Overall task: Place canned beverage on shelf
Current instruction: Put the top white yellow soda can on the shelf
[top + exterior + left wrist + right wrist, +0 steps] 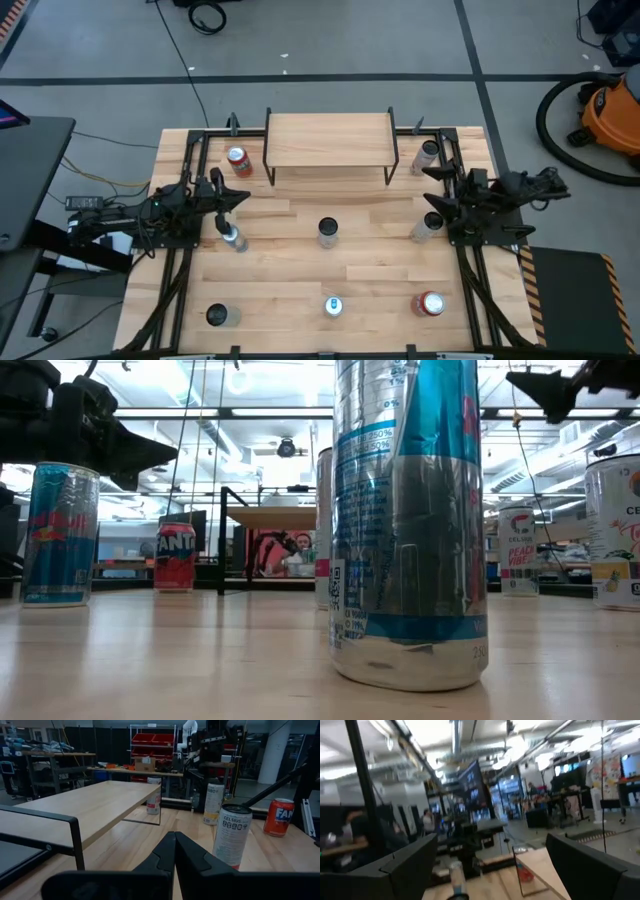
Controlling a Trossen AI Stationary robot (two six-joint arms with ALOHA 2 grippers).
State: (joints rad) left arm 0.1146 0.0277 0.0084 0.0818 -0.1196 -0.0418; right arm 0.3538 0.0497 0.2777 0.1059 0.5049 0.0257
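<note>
orange shop vacuum [610,115]: on floor off tabletop's far right corner | black cable [207,17]: coiled on floor beyond far edge

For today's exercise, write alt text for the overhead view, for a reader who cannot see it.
A wooden table seen from above holds an empty shelf at its far edge and eight cans scattered around it. The left gripper, shut, and the right gripper, open, wait at the sides.

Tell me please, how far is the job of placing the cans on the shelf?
Nothing looks done: the shelf carries no can. Nothing is in hand: the left pincer is shut and empty, near a can; the right pincer is open, empty, above another can. Grasping, lifting and placing a can all remain.
</note>
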